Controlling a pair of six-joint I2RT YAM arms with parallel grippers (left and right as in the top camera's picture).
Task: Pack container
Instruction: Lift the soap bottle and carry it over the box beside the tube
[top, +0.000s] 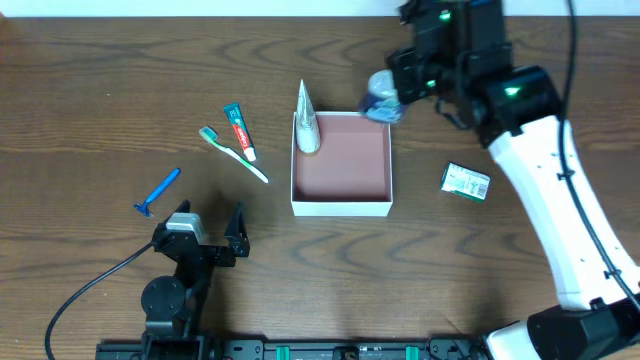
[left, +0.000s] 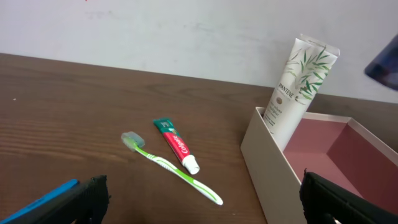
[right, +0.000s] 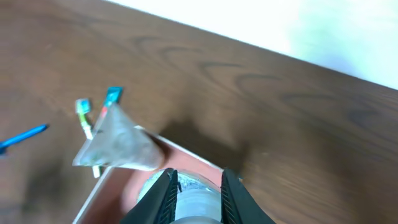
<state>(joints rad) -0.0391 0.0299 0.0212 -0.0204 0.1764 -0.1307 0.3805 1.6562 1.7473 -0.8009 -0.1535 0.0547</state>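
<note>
container (top: 340, 207) | left jaws wide apart, empty | right jaws clamp blue-white toiletry (top: 383, 97)

**Square, shallow white cardboard box with a pinkish-brown inside (top: 345, 165), open and upright**

The box is set flat near the middle of the dark wooden table (top: 100, 60), its top open. A white tube (top: 307, 125) is stood in its far left corner.

At frame centre I see the container (top: 340, 208), a tube (top: 307, 122) standing in its upper-left corner and a bottle (top: 382, 96) over its upper-right corner. Toothpaste (top: 239, 131), toothbrush (top: 234, 155) and razor (top: 158, 192) lie left, a small box (top: 465, 181) right.
</note>
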